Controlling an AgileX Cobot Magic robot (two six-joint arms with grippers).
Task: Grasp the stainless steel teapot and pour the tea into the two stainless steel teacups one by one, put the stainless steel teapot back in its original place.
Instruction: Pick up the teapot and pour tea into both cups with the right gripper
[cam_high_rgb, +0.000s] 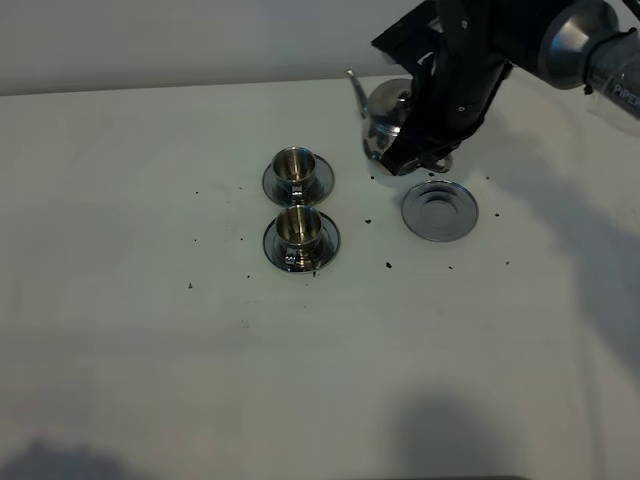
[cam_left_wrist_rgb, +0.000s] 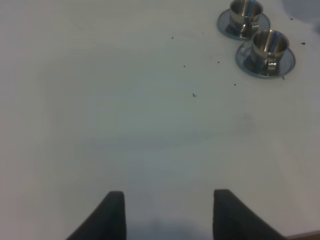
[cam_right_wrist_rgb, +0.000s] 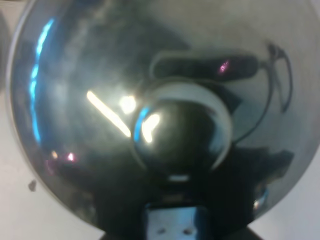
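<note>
Left gripper (cam_left_wrist_rgb: 167, 216): two dark fingers (cam_left_wrist_rgb: 107, 217) spread wide, nothing between them, hanging over the bare white tabletop (cam_high_rgb: 120, 330); it does not show in the high view. Small black specks (cam_high_rgb: 190, 286) are scattered on the table, denser toward the middle. Left of centre are two small shiny stainless steel teacups, both upright, each on its own round steel saucer, lined up near to far with saucer rims touching or almost touching: the far teacup (cam_high_rgb: 294, 164) on the far cup saucer (cam_high_rgb: 322, 180), the near teacup (cam_high_rgb: 299, 226) on the near cup saucer (cam_high_rgb: 328, 238). The near cup's tiny handle faces the near edge. Right of the cups, toward the far edge, is the shiny bell-shaped stainless steel teapot (cam_high_rgb: 382, 122). Its thin curved spout (cam_high_rgb: 354, 88) points left and away, tip up, roughly toward the space beyond the far teacup. The spout-to-handle axis runs left to right across the table, with the handle side hidden under the claw. Right gripper (cam_high_rgb: 415, 155), black: jaws pressed together, pinching the teapot at the handle side. The right wrist view looks straight down on the lid, with the round knob (cam_right_wrist_rgb: 180, 132) in the middle. Can't tell if the pot base touches the table. The flat round shiny steel saucer (cam_high_rgb: 440, 210) lies just right of and nearer than the pot, apart from it. The right arm (cam_high_rgb: 480, 50) comes in from the upper right corner.
</note>
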